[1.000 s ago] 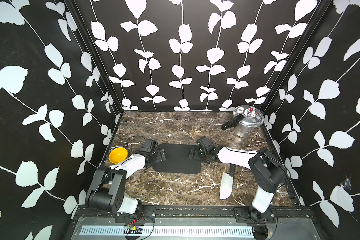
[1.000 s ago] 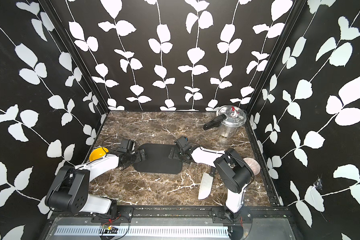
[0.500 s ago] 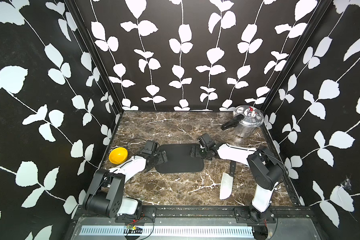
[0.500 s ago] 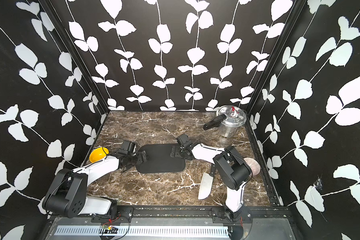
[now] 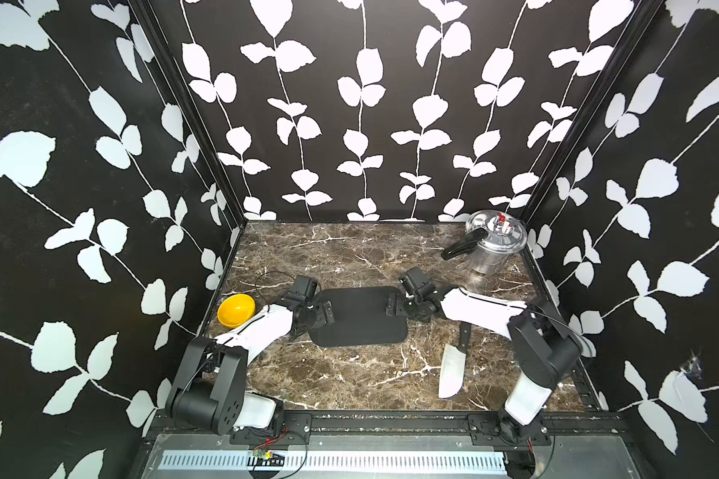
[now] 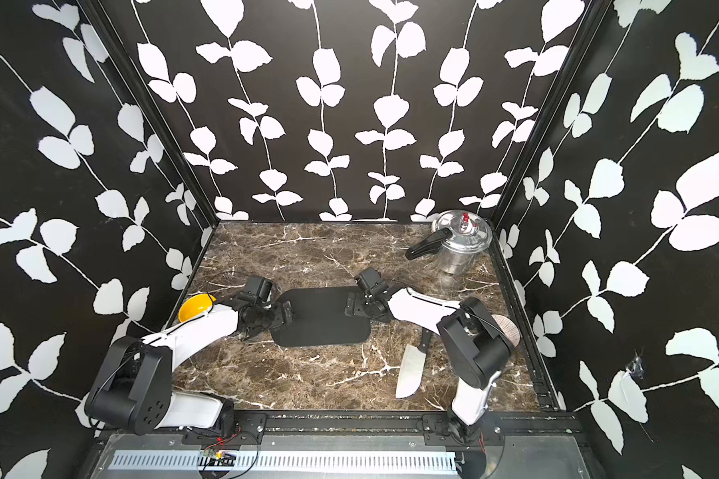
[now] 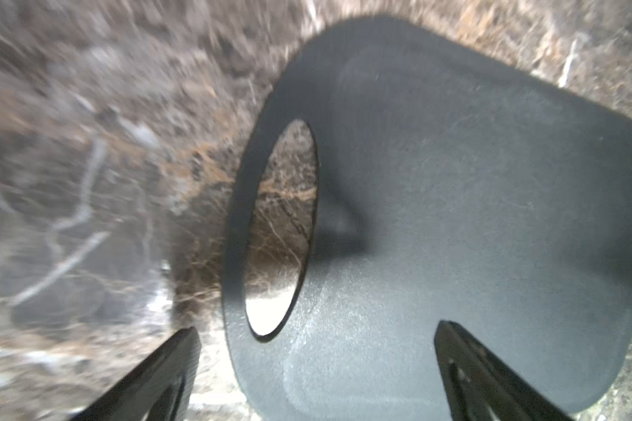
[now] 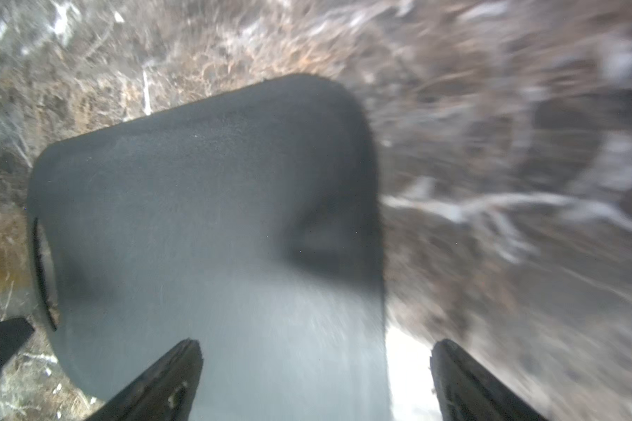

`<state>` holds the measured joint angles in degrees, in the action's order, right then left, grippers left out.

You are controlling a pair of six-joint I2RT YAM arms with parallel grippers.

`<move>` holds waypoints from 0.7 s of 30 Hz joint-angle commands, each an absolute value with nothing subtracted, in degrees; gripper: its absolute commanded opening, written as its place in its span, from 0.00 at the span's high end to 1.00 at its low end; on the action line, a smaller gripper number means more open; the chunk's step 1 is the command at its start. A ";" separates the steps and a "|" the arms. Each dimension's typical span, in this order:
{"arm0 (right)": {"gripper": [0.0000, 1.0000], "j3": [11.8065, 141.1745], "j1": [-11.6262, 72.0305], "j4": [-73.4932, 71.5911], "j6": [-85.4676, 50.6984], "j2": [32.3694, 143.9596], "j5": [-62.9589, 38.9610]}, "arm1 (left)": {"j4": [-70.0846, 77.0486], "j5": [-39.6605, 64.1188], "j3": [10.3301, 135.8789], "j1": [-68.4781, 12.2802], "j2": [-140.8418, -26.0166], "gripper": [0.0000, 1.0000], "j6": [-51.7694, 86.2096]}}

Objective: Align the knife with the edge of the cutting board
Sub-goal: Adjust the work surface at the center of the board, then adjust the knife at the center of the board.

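Observation:
The black cutting board (image 5: 360,319) lies flat in the middle of the marble table, in both top views (image 6: 322,319). My left gripper (image 5: 326,312) is open at the board's left end, where the oval cut-out (image 7: 281,233) is. One finger (image 7: 181,368) is over the table and the other over the board (image 7: 453,182). My right gripper (image 5: 392,305) is open at the board's right end, straddling its edge (image 8: 216,218). The knife (image 5: 451,371) lies apart on the table to the front right, handle (image 5: 464,335) pointing back under my right arm. Neither gripper holds anything.
A steel pressure cooker (image 5: 492,244) with a black handle stands at the back right corner. A yellow bowl (image 5: 236,310) sits by the left wall, beside my left arm. A round brown disc (image 6: 506,329) shows behind my right arm. Patterned walls close in three sides.
Both grippers have shifted slightly at the board's ends, and the wrist views are blurred by motion. The board and knife lie about where they were.

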<state>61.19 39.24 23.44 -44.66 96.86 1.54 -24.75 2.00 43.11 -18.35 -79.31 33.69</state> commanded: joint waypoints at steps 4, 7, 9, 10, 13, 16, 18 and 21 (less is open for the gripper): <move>0.01 54.01 36.87 31.26 -45.83 83.51 10.33 | -28.65 0.90 45.56 -18.71 -76.34 0.02 31.67; 0.01 49.17 34.20 33.90 -46.90 77.24 12.18 | -28.66 1.68 45.64 -18.71 -75.85 0.02 32.12; 0.01 46.45 31.43 35.88 -47.34 73.94 12.56 | -28.30 2.28 45.38 -18.70 -75.47 0.01 32.48; 0.01 45.35 30.00 37.04 -47.37 72.40 12.38 | -28.16 2.67 45.32 -18.67 -75.30 0.02 32.78; 0.01 42.91 27.39 39.33 -46.85 68.72 12.58 | -28.03 4.39 44.63 -18.68 -75.15 0.01 33.24; 0.01 40.41 25.57 39.37 -46.86 66.89 11.53 | -28.28 4.39 43.78 -18.71 -75.02 0.02 33.26; 0.01 38.80 23.86 37.97 -47.13 67.18 9.81 | -27.93 4.24 43.24 -18.72 -74.97 0.01 33.43; 0.01 37.71 22.38 36.24 -47.74 69.29 8.94 | -27.62 4.56 43.28 -18.72 -75.11 0.01 33.70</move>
